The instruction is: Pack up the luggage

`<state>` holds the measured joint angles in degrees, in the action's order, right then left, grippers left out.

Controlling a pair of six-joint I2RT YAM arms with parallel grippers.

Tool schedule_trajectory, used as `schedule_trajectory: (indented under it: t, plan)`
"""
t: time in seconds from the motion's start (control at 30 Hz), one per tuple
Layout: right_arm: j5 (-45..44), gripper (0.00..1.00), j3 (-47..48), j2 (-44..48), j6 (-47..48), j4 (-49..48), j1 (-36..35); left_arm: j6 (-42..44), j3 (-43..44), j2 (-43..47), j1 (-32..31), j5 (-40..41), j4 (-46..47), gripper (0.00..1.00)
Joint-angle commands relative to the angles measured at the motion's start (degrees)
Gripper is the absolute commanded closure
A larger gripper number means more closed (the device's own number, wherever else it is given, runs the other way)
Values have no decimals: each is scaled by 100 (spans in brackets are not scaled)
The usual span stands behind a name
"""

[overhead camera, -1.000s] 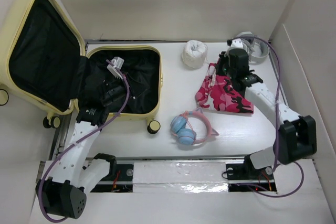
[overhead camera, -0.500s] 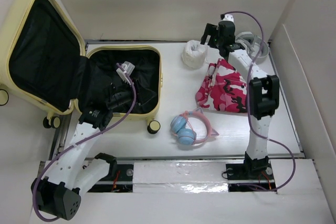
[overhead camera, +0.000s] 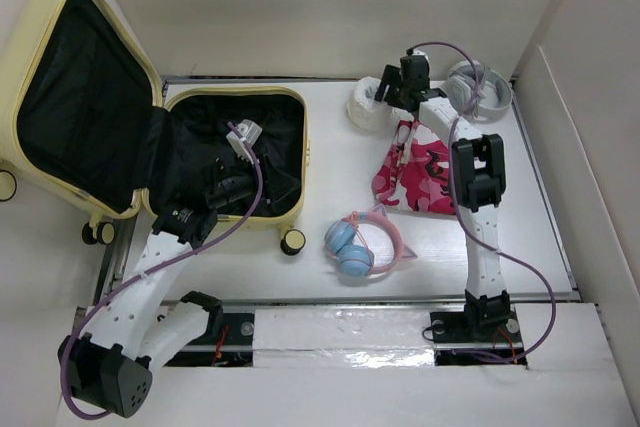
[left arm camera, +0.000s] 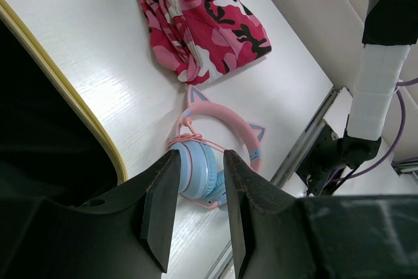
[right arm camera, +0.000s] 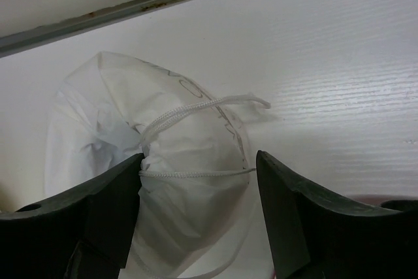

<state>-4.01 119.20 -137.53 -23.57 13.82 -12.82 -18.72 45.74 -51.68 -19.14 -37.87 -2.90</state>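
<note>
White table | left end effector parted over luggage | right end effector spread above white pouch

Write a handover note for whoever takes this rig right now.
Left tool: slightly open, empty, over the open luggage.
Right tool: open, poised at the white corded bundle, not gripping.
On the table, unpacked: bundle, pink camo garment, cat-ear headphones, grey ring-shaped item.
Done: cannot tell; the lining is too dark.
Left: pack all four.
</note>
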Motion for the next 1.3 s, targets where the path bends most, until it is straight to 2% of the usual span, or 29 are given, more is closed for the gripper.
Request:
schedule_trajectory:
  t: [0.0,0.07,0.17,0.2,0.3,0.5,0.53,0.6,0.67,0.8,0.87,0.93,0.97,1.0,1.07,1.1,1.17,1.27]
  plan:
    - [146,29,-151,201,-33,-196,-63,35,234,35,-11,-72,149,70]
    - [330,36,-177,139,-7,-213,-63,35,252,35,-11,-10,132,70]
    - [672,53,-291,165,-59,-345,-63,35,278,26,-11,7,114,70]
    - [795,63,-361,226,-103,-511,-63,26,252,44,-11,25,114,70]
    - [1174,75,-1002,716,-314,-1212,68,26,287,27,-11,51,105,70]
    - [1693,80,-1732,1825,-280,-1900,69,35,322,53,-11,156,53,65]
    - [1710,80,-1811,2175,-227,-1936,-53,44,339,53,-11,209,-9,63]
    - [1816,80,-2057,2484,-165,-2085,-185,70,366,88,-11,349,-53,51]
    - [1921,80,-2216,2861,-78,-2173,-492,79,401,184,-11,516,-106,46]
    - [2009,80,-2226,2952,-42,-2288,-1195,88,454,412,-11,842,-63,45]
    - [2140,80,-1928,2786,-129,-2262,-1668,62,401,702,-11,921,87,45]
    - [2255,74,-1603,2338,-270,-2252,-1986,61,375,939,-11,1044,175,46]
    - [2490,66,-1175,2145,-392,-2270,-2162,44,357,1036,-11,1045,210,46]
    - [2632,47,-892,1691,-428,-2114,-2442,27,287,1211,58,1088,254,46]
    - [3035,34,-182,1327,-411,-1858,-2611,26,278,1336,59,1246,254,46]
    - [3055,32,-160,1247,-446,-1831,-2612,26,269,1371,59,1377,254,45]
    - [2846,20,-448,1404,-560,-2198,-2533,26,269,1362,59,1431,193,45]
    - [2800,16,-1195,1913,-710,-2568,-2147,-9,234,1371,59,1405,210,45]
